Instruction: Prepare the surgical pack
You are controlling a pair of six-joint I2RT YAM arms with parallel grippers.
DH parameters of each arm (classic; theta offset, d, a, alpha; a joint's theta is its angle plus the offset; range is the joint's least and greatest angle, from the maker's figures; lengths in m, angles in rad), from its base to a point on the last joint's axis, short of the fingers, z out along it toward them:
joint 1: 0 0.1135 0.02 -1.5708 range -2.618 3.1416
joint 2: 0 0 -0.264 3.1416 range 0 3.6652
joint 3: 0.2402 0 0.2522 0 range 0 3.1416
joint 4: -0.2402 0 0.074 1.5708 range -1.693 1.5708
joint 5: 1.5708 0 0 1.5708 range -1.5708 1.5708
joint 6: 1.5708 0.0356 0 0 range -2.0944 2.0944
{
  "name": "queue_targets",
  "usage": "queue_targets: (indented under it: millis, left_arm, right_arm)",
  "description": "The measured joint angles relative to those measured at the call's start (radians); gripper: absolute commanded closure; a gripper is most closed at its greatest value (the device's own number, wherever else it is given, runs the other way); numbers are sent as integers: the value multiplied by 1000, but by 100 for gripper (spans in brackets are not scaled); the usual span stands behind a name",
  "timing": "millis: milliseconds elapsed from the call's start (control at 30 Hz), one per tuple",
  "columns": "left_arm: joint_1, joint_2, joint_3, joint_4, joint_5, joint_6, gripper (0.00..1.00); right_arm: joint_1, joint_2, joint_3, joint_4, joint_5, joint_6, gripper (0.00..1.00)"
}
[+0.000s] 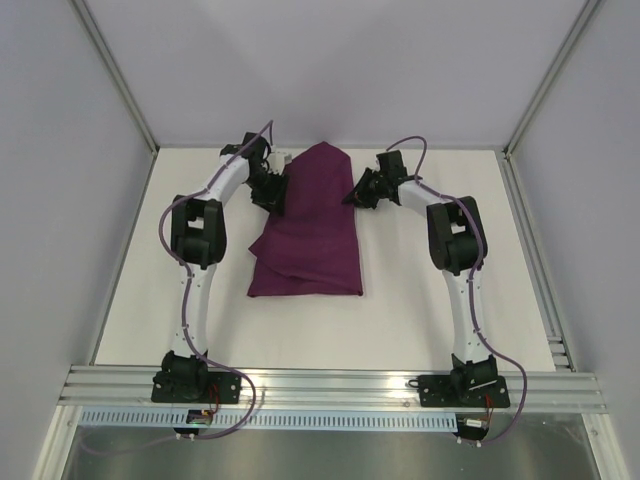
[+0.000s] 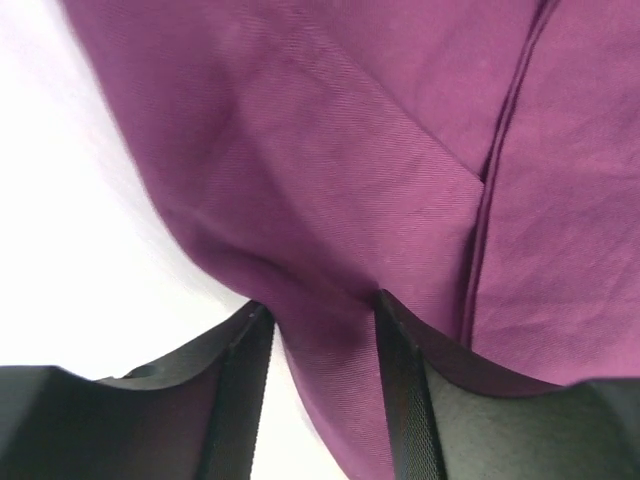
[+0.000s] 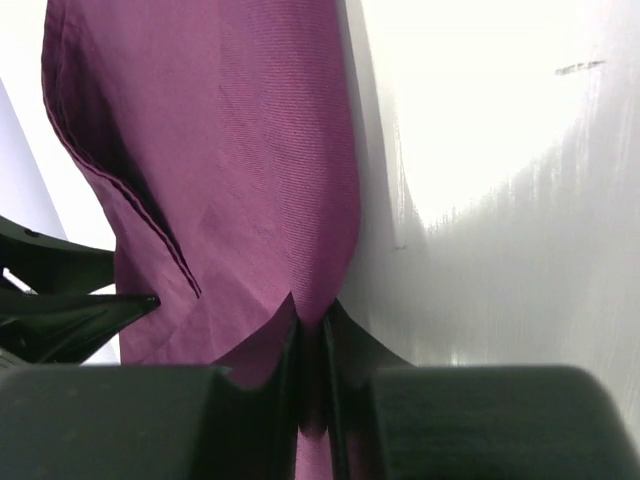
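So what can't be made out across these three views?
1. Top view: anything beneath the purple cloth; the cloth itself covers it.
2. Left wrist view: whether the left gripper truly clamps the fold between its fingers; bunched cloth fills the gap.
3. Right wrist view: detail on the table, washed out by glare.

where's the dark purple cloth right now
In the top view, the dark purple cloth lies centred on the white table, toward its far side; the left gripper is closing on the left side of its far part and the right gripper pinches the right side.
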Motion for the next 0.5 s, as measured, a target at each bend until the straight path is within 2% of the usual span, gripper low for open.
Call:
queue_targets:
  millis: [67,133,233,300,367,433,500]
  left_arm:
    - [10,3,0,16,9,-14,60]
    - [23,4,0,27,13,-23,61]
    - [37,5,0,36,18,-34,60]
    - [43,5,0,42,16,-40,54]
    - [46,5,0,48,3,-45,53]
    - [46,3,0,56,-4,-47,58]
    - [45,0,-4,64,-5,-47,68]
  right_arm:
    - [-1,5,2,5,-4,6,99]
    - [-2,5,2,8,-6,7,99]
    - [-2,5,2,10,-8,7,99]
    - [-2,5,2,14,-11,7,99]
    - [-2,5,2,17,-15,7,100]
    - [-2,5,1,19,-18,6,99]
    - [-2,2,-5,25,-19,5,99]
